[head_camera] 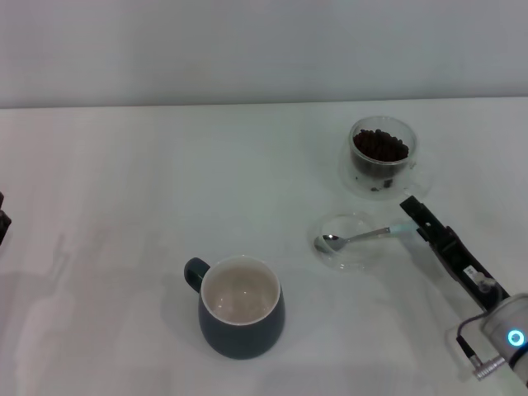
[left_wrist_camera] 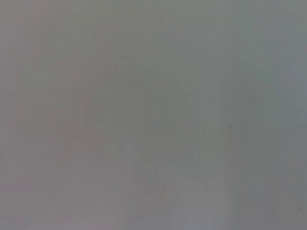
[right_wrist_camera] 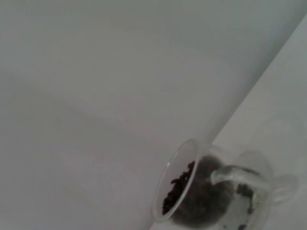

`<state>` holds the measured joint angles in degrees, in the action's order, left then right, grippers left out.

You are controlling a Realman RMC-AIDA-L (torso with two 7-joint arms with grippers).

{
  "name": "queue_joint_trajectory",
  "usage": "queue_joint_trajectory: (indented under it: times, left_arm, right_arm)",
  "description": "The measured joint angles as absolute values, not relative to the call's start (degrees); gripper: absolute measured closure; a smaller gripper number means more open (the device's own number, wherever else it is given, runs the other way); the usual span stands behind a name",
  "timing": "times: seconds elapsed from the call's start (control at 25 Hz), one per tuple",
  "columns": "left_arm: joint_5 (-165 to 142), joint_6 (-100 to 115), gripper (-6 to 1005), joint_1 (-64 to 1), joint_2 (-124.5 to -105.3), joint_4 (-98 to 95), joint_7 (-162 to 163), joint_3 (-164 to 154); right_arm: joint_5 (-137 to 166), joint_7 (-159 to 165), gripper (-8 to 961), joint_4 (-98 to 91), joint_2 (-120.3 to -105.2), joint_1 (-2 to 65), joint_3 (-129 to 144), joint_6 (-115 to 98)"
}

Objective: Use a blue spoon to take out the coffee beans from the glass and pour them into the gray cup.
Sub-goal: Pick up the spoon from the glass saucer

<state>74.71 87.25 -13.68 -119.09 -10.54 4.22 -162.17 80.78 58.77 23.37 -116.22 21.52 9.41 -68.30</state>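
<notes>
The glass (head_camera: 382, 157) stands at the far right of the table with a heap of coffee beans (head_camera: 380, 146) inside; the right wrist view shows the same glass (right_wrist_camera: 216, 191) and beans (right_wrist_camera: 180, 187) close by. The blue spoon (head_camera: 356, 238) lies across a shallow clear dish (head_camera: 355, 247), bowl toward the middle of the table, pale handle toward the right. My right gripper (head_camera: 411, 211) reaches in from the lower right and meets the tip of that handle. The gray cup (head_camera: 241, 313) stands upright and empty, near the table's front middle. My left gripper (head_camera: 2, 219) barely shows at the left edge.
The white table (head_camera: 124, 206) runs back to a pale wall. The left wrist view shows only a plain grey surface.
</notes>
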Motion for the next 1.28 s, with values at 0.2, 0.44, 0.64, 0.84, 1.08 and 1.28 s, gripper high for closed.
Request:
queue_joint_trajectory:
  times: [0.2, 0.44, 0.64, 0.84, 1.08, 1.28]
  left_arm:
    - [74.71, 87.25, 195, -13.46, -119.09, -10.26, 4.4, -162.15]
    - [74.71, 87.24, 194, -13.17, -119.09, -10.15, 4.44, -162.15]
    - [74.71, 87.24, 194, -12.76, -119.09, -10.1, 4.47, -162.16]
    - [74.71, 87.24, 194, -12.74, -119.09, -10.1, 4.51, -162.16]
    - [74.7, 87.25, 195, -12.3, -119.09, -10.01, 4.59, -162.16]
    - [74.71, 87.27, 195, -12.22, -119.09, -9.52, 4.71, -162.16]
  right_arm:
    - [86.52, 57.79, 197, 23.42, -116.2, 21.53, 4.69, -66.56]
    - [86.26, 57.55, 201, 23.46, -116.19, 21.48, 4.44, -66.39]
    - [86.38, 57.55, 205, 23.34, -116.19, 21.42, 3.29, -65.83]
    - [86.31, 57.45, 208, 22.99, -116.19, 21.5, 3.01, -64.91]
    - [86.57, 56.43, 409, 22.93, -116.19, 21.67, 1.11, -63.07]
    - [86.6, 55.87, 410, 23.0, -116.19, 21.83, 0.16, -62.64]
